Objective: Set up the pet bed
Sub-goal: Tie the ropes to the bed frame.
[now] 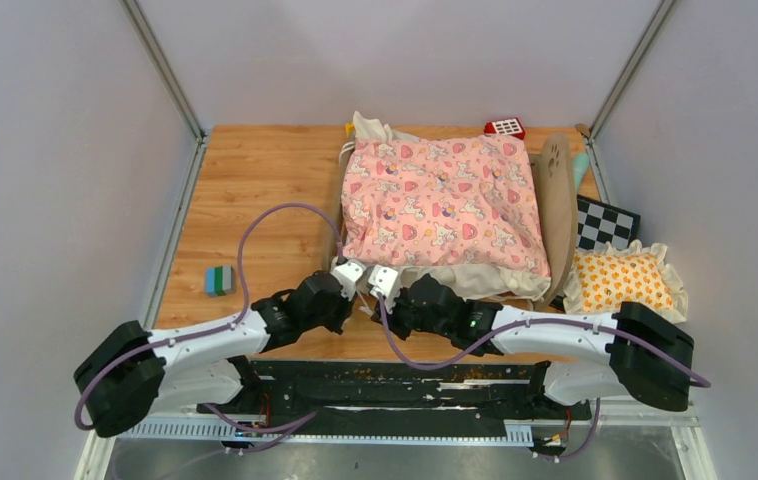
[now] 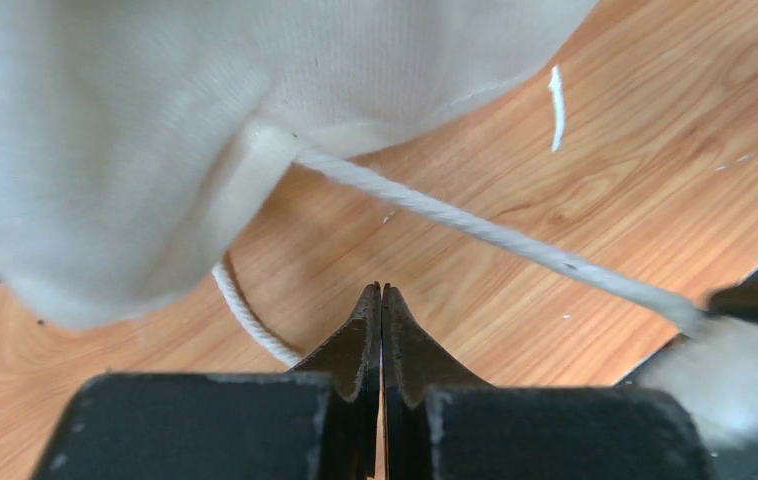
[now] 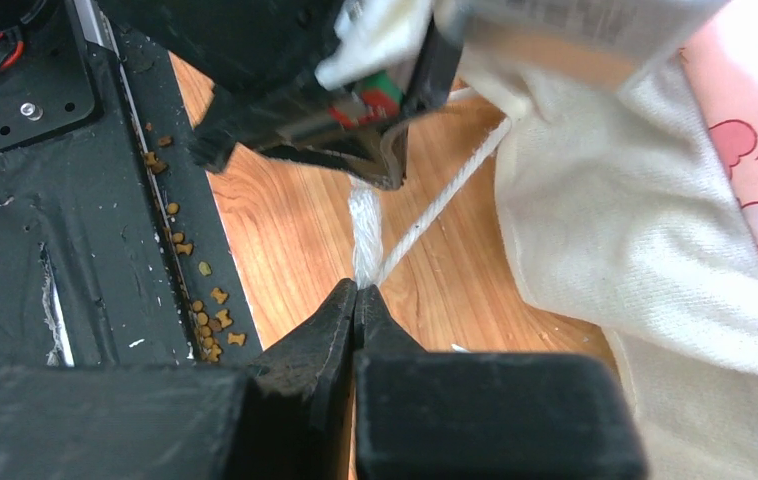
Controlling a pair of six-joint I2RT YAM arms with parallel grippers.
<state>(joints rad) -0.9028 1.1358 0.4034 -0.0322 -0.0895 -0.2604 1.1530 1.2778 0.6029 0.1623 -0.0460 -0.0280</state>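
Observation:
The pet bed (image 1: pixel 556 205) lies at the table's back middle, its pink unicorn quilt (image 1: pixel 440 200) spread on top. A cream cloth (image 1: pixel 475 281) pokes out under the quilt's near edge, with a white cord (image 2: pixel 475 225) running from its hem. My right gripper (image 3: pixel 357 287) is shut on the cord's frayed end (image 3: pixel 365 230). Just left of it, my left gripper (image 2: pixel 382 290) is shut, with nothing showing between its tips. A loop of cord (image 2: pixel 245 312) passes beside its left finger. Both grippers (image 1: pixel 347 272) (image 1: pixel 383 280) sit close together at the bed's near left corner.
An orange-patterned frilled pillow (image 1: pixel 623 280) lies right of the bed, with a checkered board (image 1: pixel 605 225) behind it. A red toy (image 1: pixel 504 127) sits at the back edge. A grey-green block (image 1: pixel 219 280) lies at the left. Kibble bits (image 3: pixel 205 310) lie on the black base plate.

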